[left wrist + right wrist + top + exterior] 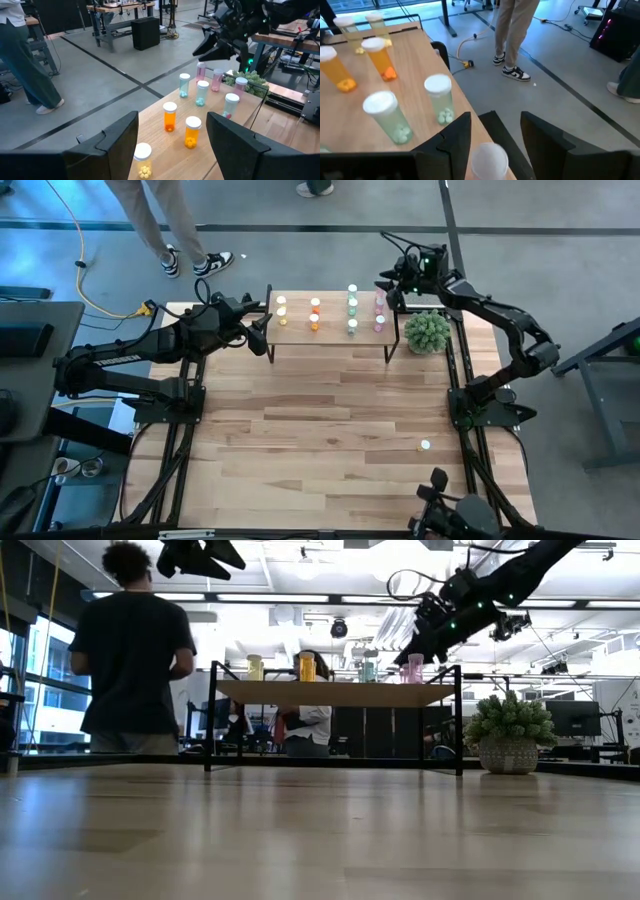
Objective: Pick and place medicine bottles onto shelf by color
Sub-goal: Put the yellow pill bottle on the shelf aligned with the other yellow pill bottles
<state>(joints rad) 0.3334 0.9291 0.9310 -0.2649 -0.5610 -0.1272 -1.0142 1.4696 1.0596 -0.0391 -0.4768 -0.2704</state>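
Observation:
The shelf (pixel 332 330) stands at the table's far side on thin black legs. On it the medicine bottles stand upright in rows: yellow (pixel 281 307), orange (pixel 315 312), green (pixel 352 305) and pink (pixel 379 310). My right gripper (pixel 495 135) hovers open over the shelf's far right corner. The white cap of a pink bottle (pixel 487 160) shows below the gap between its fingers. From the left wrist view it hangs just above the pink bottles (pixel 201 72). My left gripper (pixel 172 135) waits open at the shelf's left end, near the yellow bottle (pixel 142 160).
One more small bottle (pixel 425 445) stands on the table toward the near right. A green plant ball in a pot (pixel 427 330) sits just right of the shelf. A person (pixel 130 650) stands beyond the table's far left edge. The table's middle is bare wood (pixel 320 430).

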